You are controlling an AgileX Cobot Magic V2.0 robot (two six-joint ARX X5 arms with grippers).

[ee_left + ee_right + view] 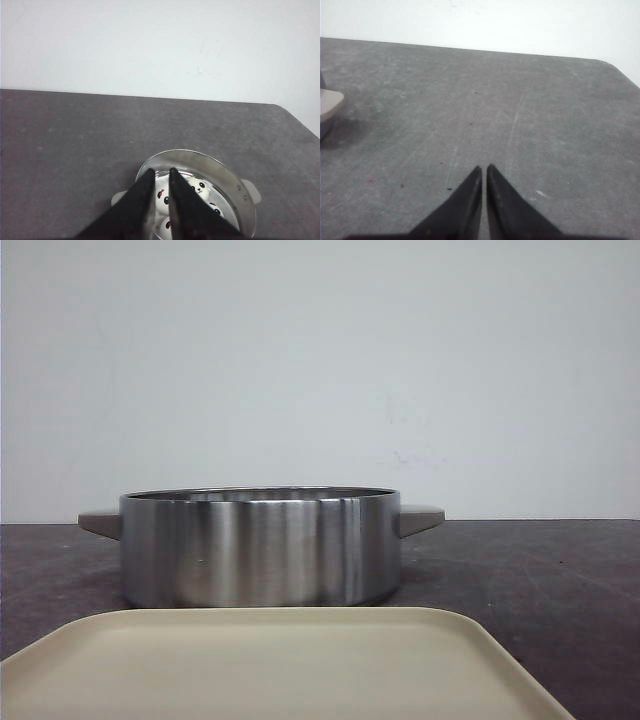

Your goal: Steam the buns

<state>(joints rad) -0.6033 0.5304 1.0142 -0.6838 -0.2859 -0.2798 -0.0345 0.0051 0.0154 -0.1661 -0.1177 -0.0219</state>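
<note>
Buns inside steel pot; left pincer above, clenched, empty; right pincer clenched, empty, over table.

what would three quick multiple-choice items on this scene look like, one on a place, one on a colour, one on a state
1. Where are the buns?
A. on the tray
B. in the steel pot
C. on the bare table

2. What colour is the tray?
A. cream
B. blue
C. black

3. How is the right hand?
A. shut on a bun
B. wide open
C. shut, empty

Answers:
1 B: the left wrist view shows panda faces inside the pot.
2 A: the front view shows it pale cream.
3 C: its fingers meet over bare table.
</note>
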